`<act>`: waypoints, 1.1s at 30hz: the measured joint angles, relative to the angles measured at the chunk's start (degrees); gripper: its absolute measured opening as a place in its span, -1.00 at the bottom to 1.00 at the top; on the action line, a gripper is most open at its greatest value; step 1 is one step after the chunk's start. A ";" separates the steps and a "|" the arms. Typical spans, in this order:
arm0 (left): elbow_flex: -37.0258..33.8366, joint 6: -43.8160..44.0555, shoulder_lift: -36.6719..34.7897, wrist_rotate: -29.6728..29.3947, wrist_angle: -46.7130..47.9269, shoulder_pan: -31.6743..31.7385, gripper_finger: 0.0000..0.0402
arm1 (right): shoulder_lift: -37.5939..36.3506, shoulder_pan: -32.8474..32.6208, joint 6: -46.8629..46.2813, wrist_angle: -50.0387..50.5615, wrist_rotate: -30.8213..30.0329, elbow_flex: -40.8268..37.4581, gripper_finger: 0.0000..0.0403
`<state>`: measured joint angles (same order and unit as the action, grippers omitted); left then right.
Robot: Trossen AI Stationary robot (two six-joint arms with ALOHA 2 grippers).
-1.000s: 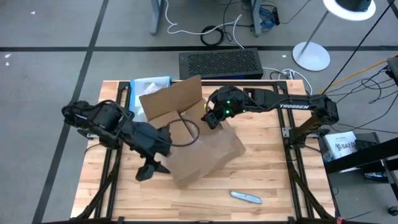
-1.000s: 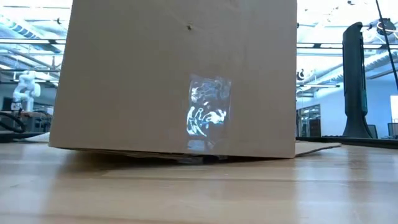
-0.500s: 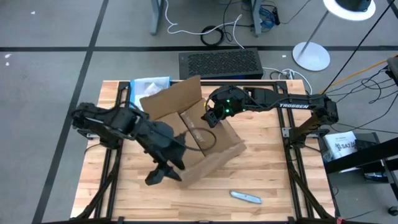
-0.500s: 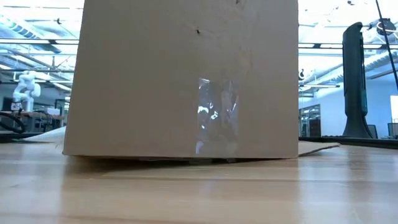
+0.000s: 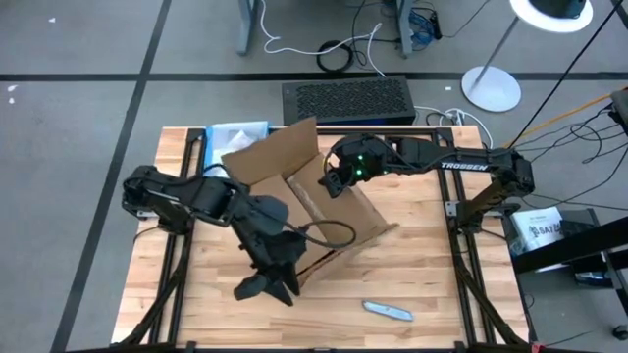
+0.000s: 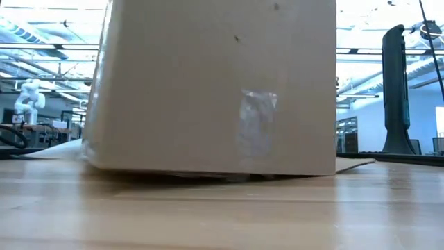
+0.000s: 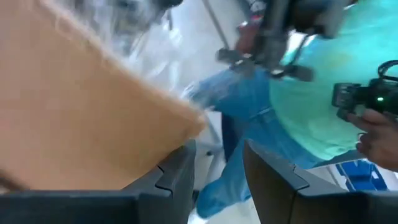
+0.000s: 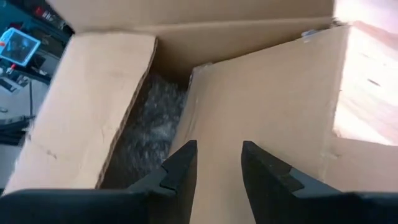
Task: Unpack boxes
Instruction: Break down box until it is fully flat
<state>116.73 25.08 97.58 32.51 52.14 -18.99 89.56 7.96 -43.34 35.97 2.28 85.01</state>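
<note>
On the wooden slatted counter, reading from its left edge across, the left gripper is raised high by the near-left corner of the plain brown corrugated cardboard carton, which lies mid-counter with its flaps folded out. In the left wrist view a brown cardboard edge runs up beside one finger; the gap between the jaws shows only the room beyond, with a person in a teal top and jeans standing there. Whether those jaws pinch the cardboard or merely stand beside it, I cannot tell.

Further right, the right gripper hangs over the carton's open far side. Its jaws stand apart and released in the right wrist view, poised above an inner flap, with clear crinkled plastic wrapping showing down inside.

As a judgement, the task is at an early-middle stage: the carton is open, but its filling looks to be inside and nothing unpacked sits out beside it. A small silver-grey utility knife lies near the counter's front edge, apart from both arms. Emptying the contents appears to be what remains
</note>
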 joint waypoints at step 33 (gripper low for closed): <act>-0.04 -6.38 13.03 7.07 2.08 6.52 -0.30 | -9.24 -8.14 0.01 13.40 -0.35 -0.19 -0.58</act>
<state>116.68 18.70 110.61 39.58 54.22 -12.47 80.32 -0.18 -43.33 49.37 1.93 84.82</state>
